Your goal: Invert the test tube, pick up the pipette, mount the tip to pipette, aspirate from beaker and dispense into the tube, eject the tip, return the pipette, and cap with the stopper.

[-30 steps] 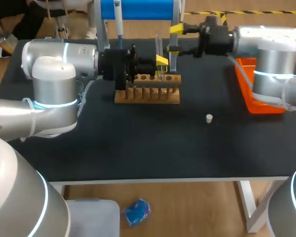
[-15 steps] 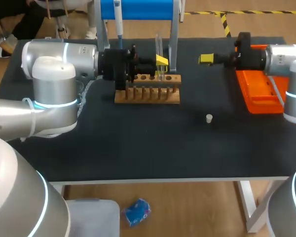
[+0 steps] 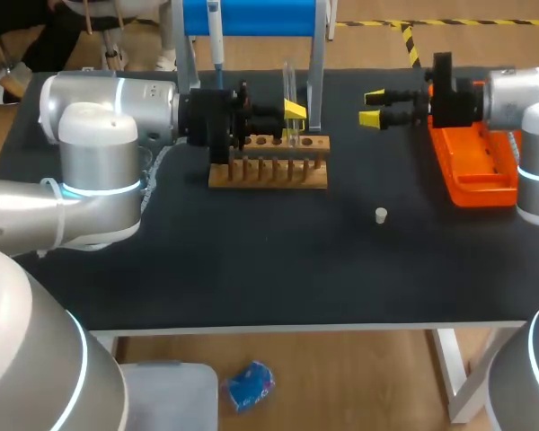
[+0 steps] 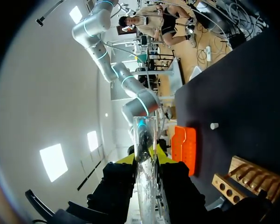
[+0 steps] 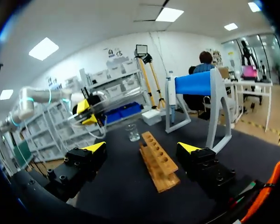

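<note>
My left gripper is shut on a clear test tube, holding it nearly level well above the wooden rack. In the left wrist view the tube runs between the yellow fingertips. My right gripper stands open and empty, right of the rack and beside the orange tip tray. In its wrist view the right gripper faces the rack and the glass beaker. The pipette hangs on the blue stand. A white stopper lies on the mat.
The blue stand's grey legs rise right behind the rack. The orange tray lies along the table's right edge. The black mat stretches from the rack to the front edge, bearing only the stopper.
My right gripper has drawn back from beside the stand, rightward to the orange tray, still open. The left gripper and the tube have not moved.
</note>
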